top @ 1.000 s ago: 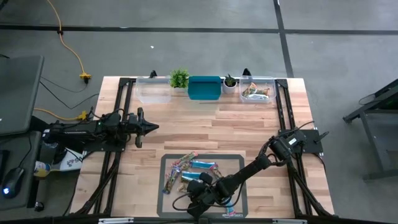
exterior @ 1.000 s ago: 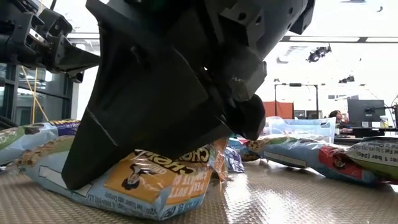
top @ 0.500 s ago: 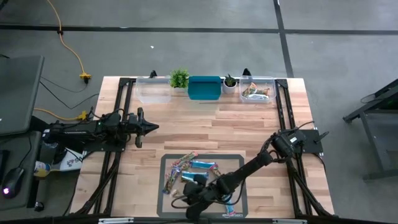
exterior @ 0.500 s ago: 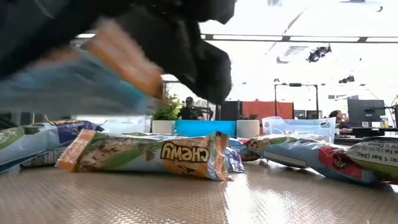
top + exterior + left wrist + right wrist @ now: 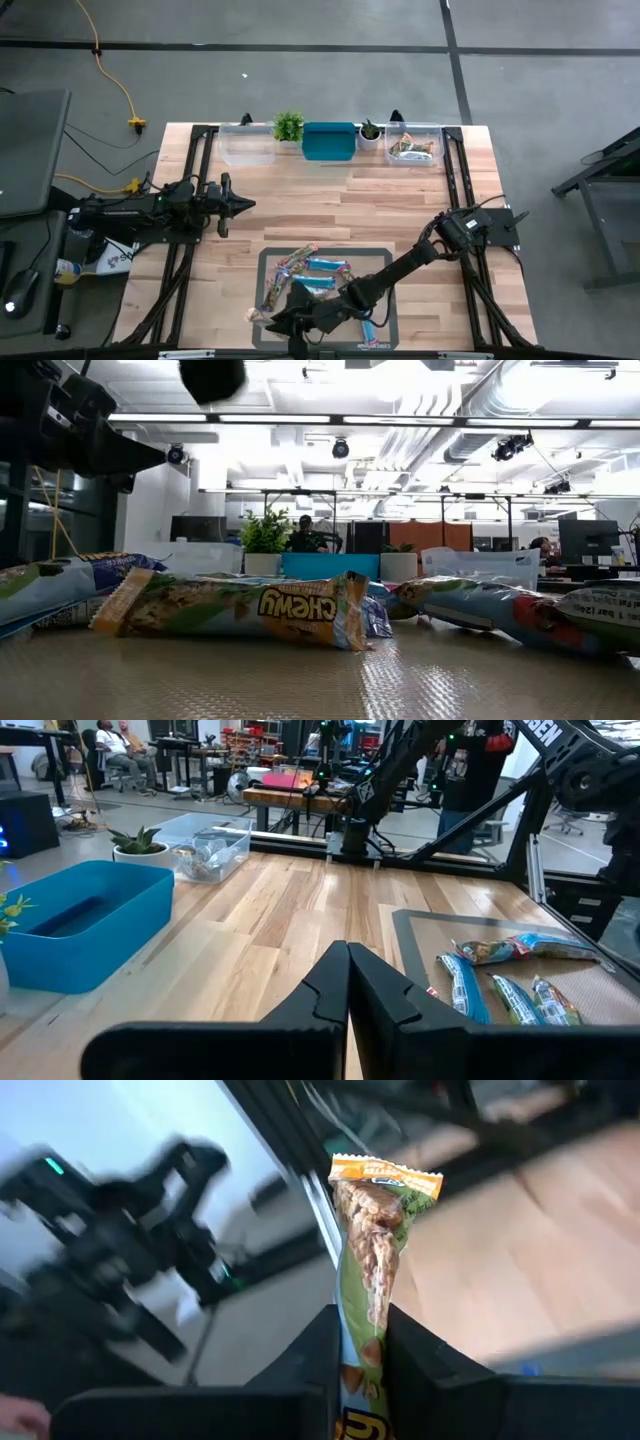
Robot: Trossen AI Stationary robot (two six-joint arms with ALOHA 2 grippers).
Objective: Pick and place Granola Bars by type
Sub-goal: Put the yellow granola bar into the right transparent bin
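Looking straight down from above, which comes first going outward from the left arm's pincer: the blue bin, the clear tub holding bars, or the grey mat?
From the left pincer:
1. Grey mat, toward the front edge.
2. Blue bin, back centre.
3. Clear tub with bars, back right.

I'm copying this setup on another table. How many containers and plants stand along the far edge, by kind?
Clear bins: 2
Blue bin: 1
Potted plants: 2
Total: 5
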